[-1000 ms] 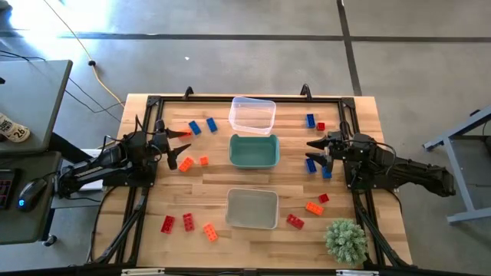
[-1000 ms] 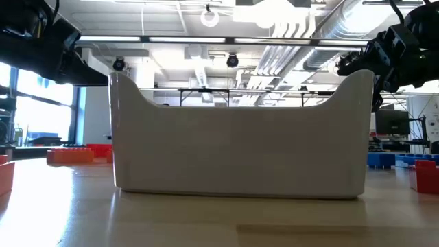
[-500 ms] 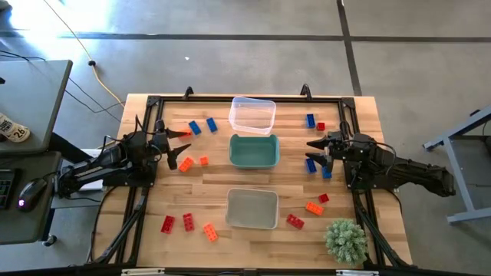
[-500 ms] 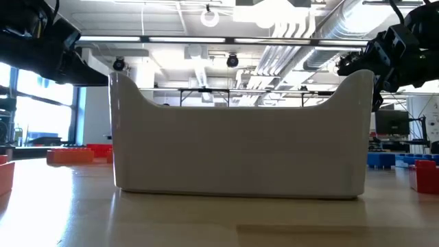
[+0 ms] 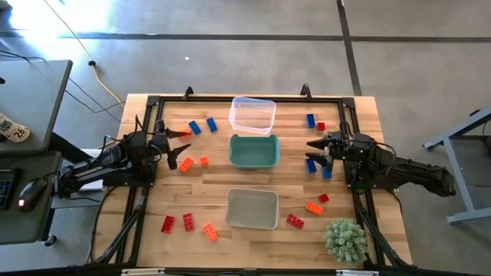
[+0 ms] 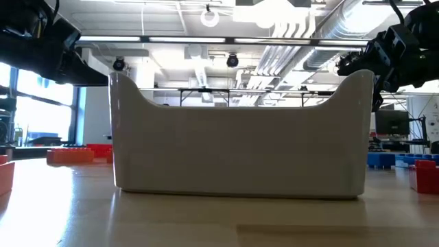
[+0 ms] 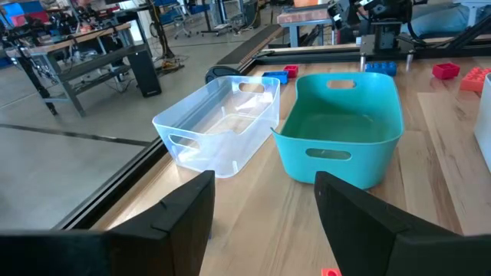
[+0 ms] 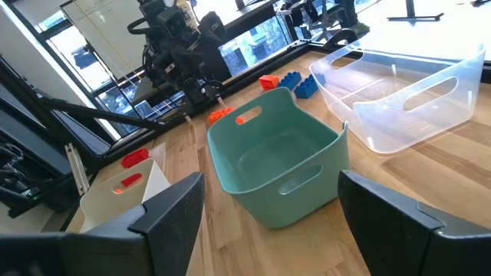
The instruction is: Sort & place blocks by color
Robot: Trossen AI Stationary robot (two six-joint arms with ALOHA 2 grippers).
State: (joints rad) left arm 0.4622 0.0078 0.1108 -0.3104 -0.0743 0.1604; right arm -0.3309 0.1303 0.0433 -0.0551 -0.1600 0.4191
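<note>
A: Down the table's middle: clear bin (image 5: 252, 114), teal bin (image 5: 254, 150), grey bin (image 5: 252, 208) in a row, likely one per color so either arm can reach. All look empty.

B: Blocks (image 5: 188, 163)?

A: Scattered on the wood both sides, none binned. Sorting looks unstarted.

B: Grippers?

A: Left gripper (image 5: 181, 145) spread wide, empty, near orange ones. Right gripper (image 5: 317, 151) wide, empty, by blue ones (image 5: 310, 164). Both face the bins.

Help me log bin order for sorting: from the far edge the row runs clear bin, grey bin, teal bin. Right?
Not quite: the high view shows the clear bin farthest, then the teal bin in the middle, and the grey bin nearest the front edge.
</note>
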